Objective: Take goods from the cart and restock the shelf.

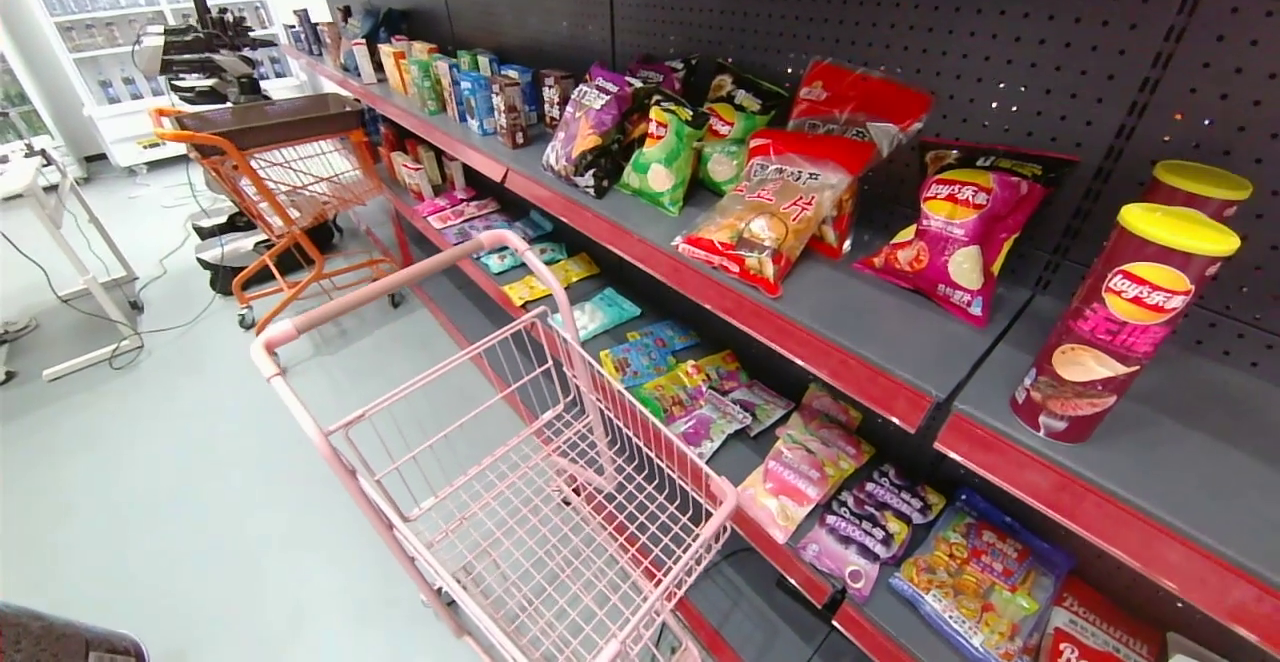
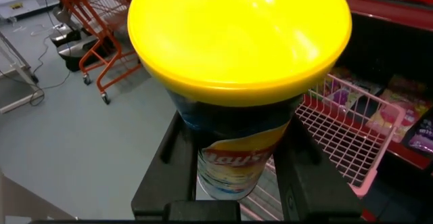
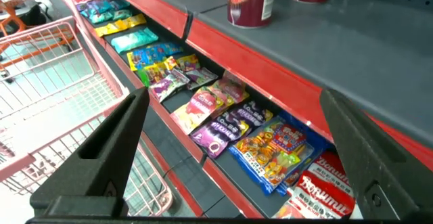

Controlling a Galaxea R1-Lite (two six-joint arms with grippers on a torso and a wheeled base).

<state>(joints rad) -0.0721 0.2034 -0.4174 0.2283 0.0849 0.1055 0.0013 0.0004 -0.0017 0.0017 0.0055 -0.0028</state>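
Two arms: our left gripper (image 2: 240, 178) clamps yellow-lidded blue chip can (image 2: 240, 38); our right gripper (image 3: 230, 160) gapes empty facing red-edged grey shelf (image 3: 257, 68).

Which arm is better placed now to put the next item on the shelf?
Probably left. The left gripper grips a yellow-lidded can; the right gripper has open, empty jaws.

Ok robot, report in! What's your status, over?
Left gripper shut on yellow-lidded chip can, near pink cart. Right gripper open, empty, beside shelf. Bare space by the two cans, nothing seen blocking.
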